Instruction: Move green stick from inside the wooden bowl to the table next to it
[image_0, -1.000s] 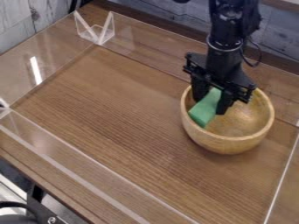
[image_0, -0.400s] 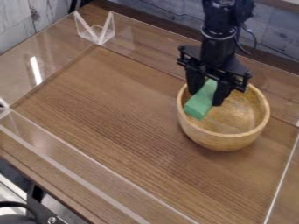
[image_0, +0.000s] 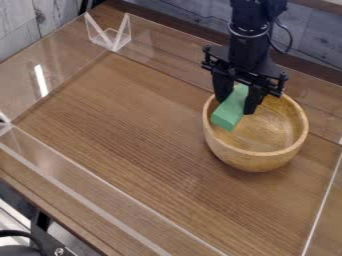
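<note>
Black gripper (image_0: 246, 92) hangs in the upper right of the frame, pointing down, fingers clamped on the green stick (image_0: 231, 112). Stick's upper end is hidden behind the fingers; only the lower part shows, tilted, low end toward the left. It sits over the left rim of the wooden bowl (image_0: 258, 137), partly covering that rim, so can't tell if its low end touches the wood or floats just above. Looks lifted off the bowl's hollow, but depth is hard to read from this one view.

Bowl is at right-centre, resting on the table (image_0: 134, 120), w/ the smooth hollow visible to the right of the stick. Near part of the hollow is hidden by the bowl's own front wall.

Arm above the gripper is cut off by the top edge; a cable beside it is dark and hard to follow against the bg.

Clear acrylic walls (image_0: 40, 80) edge the table; mostly seen as glare and bright edges, so their exact height is hard to make out. A small clear angled bracket (image_0: 110, 32) stands at upper left. Lower left corner shows dark, blurry hardware, cut off by the frame, not identifiable.
</note>
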